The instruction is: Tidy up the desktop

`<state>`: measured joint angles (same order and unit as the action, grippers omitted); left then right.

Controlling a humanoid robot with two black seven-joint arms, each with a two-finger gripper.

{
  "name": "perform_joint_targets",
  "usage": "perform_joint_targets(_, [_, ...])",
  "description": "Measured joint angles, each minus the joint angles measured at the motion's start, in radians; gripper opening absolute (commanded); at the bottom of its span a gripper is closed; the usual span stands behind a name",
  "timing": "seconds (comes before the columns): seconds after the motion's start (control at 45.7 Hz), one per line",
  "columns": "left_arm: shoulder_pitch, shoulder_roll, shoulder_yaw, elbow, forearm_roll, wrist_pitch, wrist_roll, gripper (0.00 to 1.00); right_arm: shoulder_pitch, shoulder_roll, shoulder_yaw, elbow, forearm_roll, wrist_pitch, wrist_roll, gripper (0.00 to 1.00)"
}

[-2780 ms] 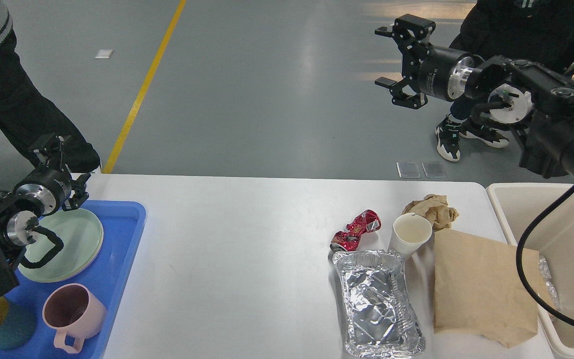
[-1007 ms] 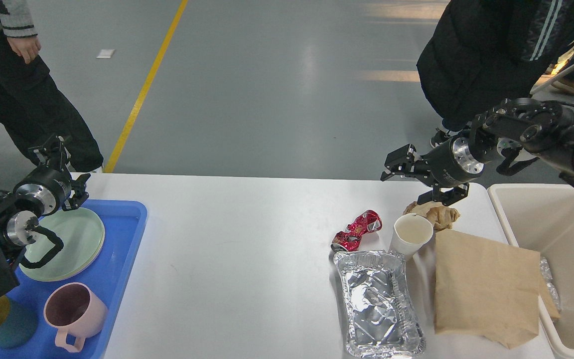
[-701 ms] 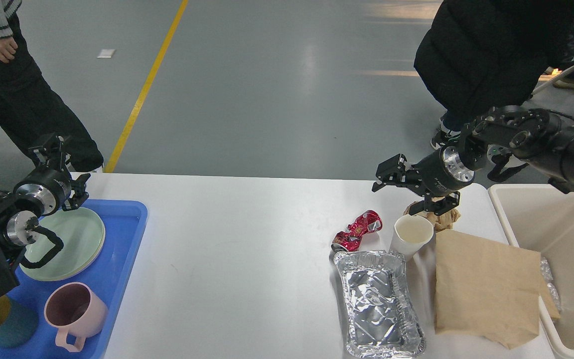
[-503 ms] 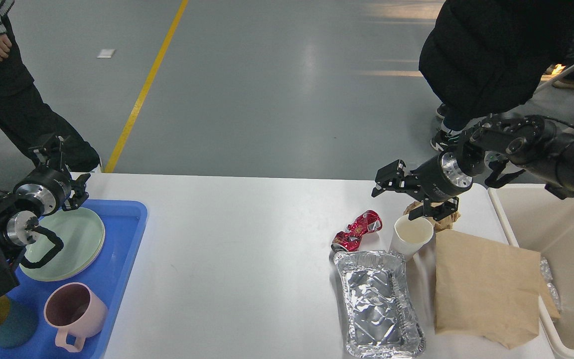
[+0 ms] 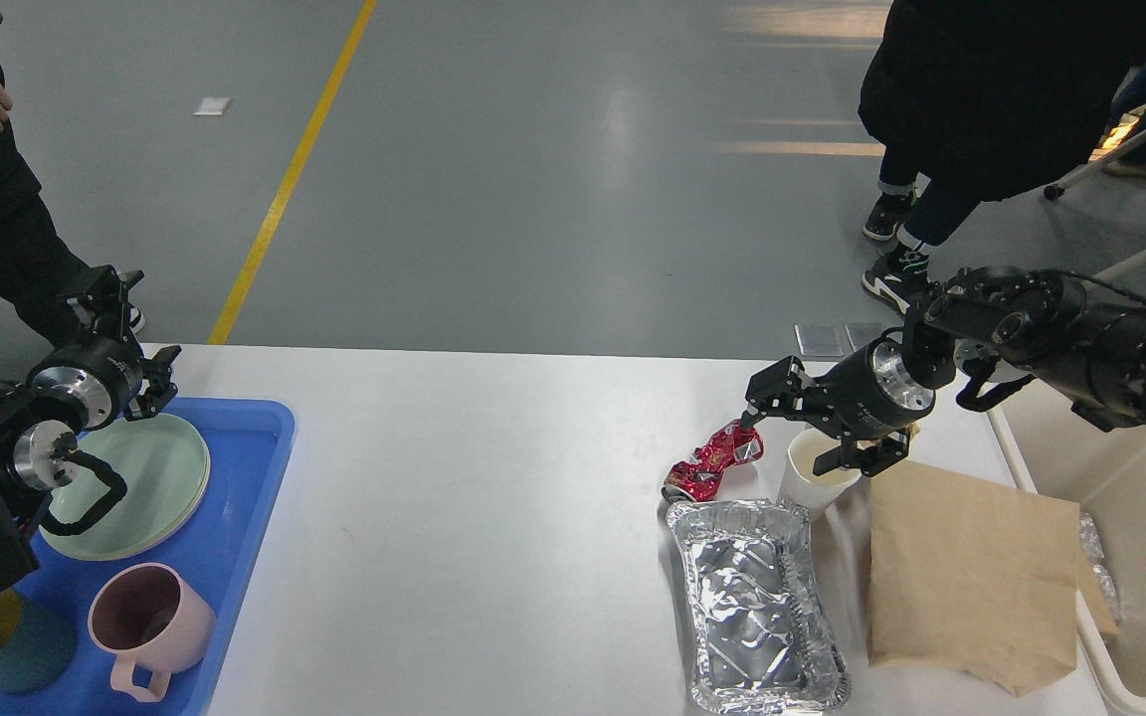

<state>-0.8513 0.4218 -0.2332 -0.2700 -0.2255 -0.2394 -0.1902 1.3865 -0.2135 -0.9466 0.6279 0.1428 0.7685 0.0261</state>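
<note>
right pincer (image 5: pixel 794 430) open, empty, over the cup (image 5: pixel 816 475) | can (image 5: pixel 712 460) just left of it, long axis slanting | left pincer (image 5: pixel 125 333) far off, state unclear | bench (image 5: pixel 493 517) littered on the right

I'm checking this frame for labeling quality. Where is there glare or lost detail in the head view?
Head view: the foil tray throws bright crinkled highlights; the desktop is evenly lit with soft shadows, sharp throughout; the floor carries pale streaks of reflected light; the dark left gripper loses detail against the black trousers behind it, while the right gripper reads clearly open.
</note>
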Motion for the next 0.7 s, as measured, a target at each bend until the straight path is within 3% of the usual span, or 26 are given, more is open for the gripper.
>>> perform_joint_targets(0.219, [0.000,0.000,0.000,0.000,0.000,0.000,0.000,0.96,-0.009,0.010,0.000,-0.005,0.002,-0.066,0.000,1.00])
perform_joint_targets(0.701, [0.000,0.000,0.000,0.000,0.000,0.001,0.000,0.96,-0.066,0.049,-0.008,-0.084,0.001,-0.085,0.000,1.00])
